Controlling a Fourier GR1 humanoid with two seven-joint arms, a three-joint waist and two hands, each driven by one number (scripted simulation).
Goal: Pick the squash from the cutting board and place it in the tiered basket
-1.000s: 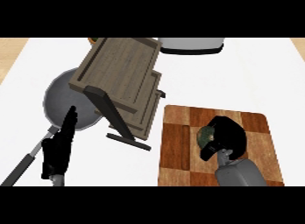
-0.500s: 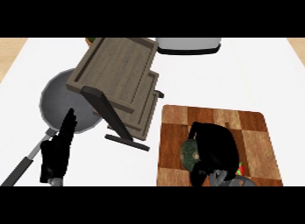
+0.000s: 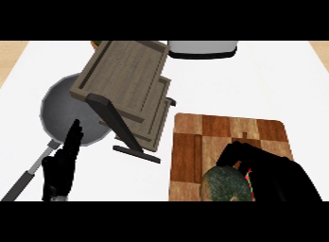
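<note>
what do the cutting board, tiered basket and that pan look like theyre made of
Cutting board: wood, brown blocks in lighter and darker tones with visible grain. Tiered basket: probably weathered greyish wood planks, on a dark stand, perhaps metal. Pan: seemingly grey metal with a dull sheen and a long grey handle.
</note>
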